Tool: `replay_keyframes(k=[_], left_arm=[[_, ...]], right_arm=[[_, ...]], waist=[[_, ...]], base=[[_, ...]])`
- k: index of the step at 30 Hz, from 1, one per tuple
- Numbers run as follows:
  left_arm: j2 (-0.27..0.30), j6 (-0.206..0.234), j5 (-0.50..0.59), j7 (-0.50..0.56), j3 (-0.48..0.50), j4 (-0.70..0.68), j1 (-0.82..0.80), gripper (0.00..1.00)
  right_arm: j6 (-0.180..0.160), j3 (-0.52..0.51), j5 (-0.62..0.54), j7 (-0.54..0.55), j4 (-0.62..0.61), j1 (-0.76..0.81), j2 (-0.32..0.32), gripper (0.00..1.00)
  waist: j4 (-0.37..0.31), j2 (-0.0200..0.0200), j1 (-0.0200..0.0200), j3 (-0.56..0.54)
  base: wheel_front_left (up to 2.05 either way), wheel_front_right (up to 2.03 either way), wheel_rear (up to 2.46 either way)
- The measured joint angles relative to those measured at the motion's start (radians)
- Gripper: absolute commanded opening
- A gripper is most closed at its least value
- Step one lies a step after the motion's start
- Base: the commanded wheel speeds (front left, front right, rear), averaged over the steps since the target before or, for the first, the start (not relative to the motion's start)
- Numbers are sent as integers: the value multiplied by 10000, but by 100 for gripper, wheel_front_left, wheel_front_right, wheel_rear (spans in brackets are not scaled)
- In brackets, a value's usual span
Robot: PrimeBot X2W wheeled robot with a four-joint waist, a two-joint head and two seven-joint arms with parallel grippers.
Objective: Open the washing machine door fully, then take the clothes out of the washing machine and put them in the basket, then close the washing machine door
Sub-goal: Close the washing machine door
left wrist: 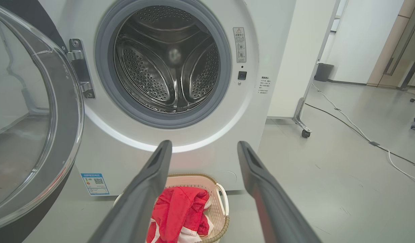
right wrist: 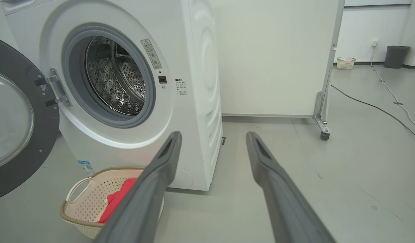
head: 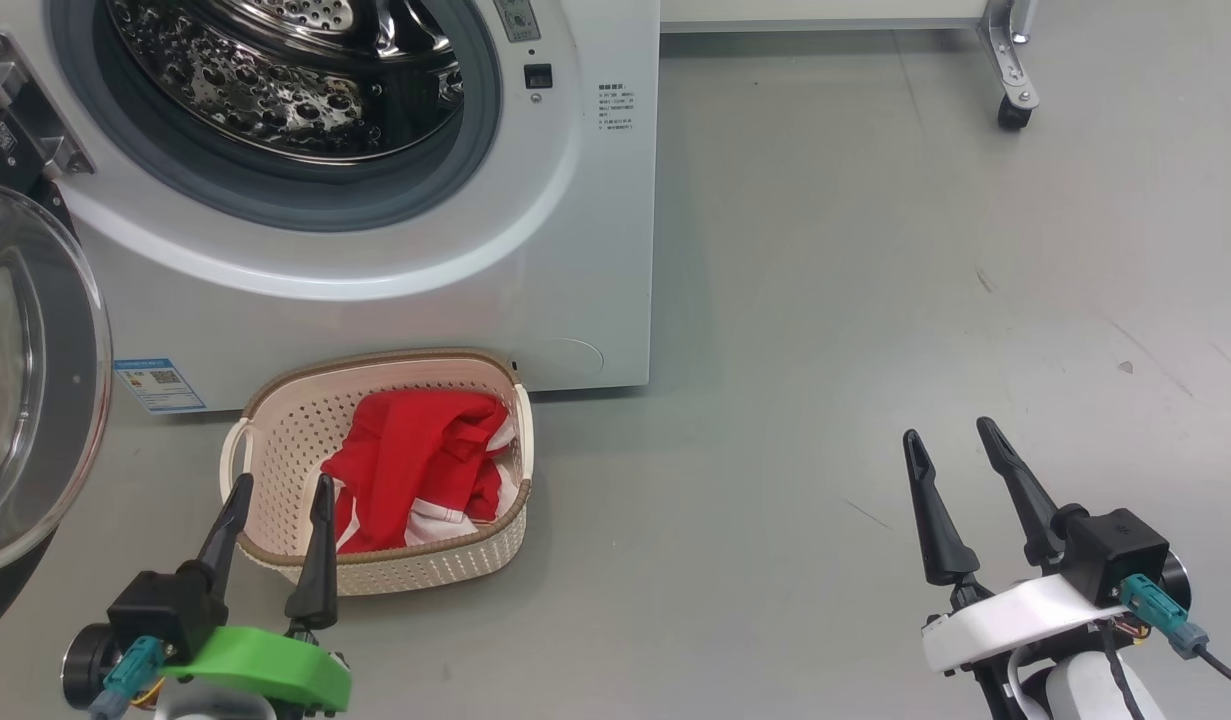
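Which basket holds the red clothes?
The basket directly in front of the washing machine holds the clothes; the other basket, far off, shows no red.

Red clothes point(head: 415, 470) in cream basket point(head: 427, 566) (machine door point(head: 35, 400) wide open)

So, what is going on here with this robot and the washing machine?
A two-armed robot is in front of the washing machine. The washing machine door stands open at the left, the drum looks empty, and the red clothes lie in the basket on the floor before it. The left gripper, by the basket, and the right gripper, over bare floor, have their fingers spread and hold nothing. The door is not yet closed.
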Motion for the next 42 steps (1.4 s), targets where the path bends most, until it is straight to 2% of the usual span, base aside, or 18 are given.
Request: replay_keyframes(k=[29,42], left_arm=[[0,46,211,0,-12,10,0,100],[-6,104,209,0,-263,21,-43,100]], right_arm=[[4,12,35,0,50,0,0,100],[4,33,59,0,-58,1,2,100]], waist=[[68,0,0,-83],[670,0,0,162]], base=[[0,0,0],[0,0,0]])
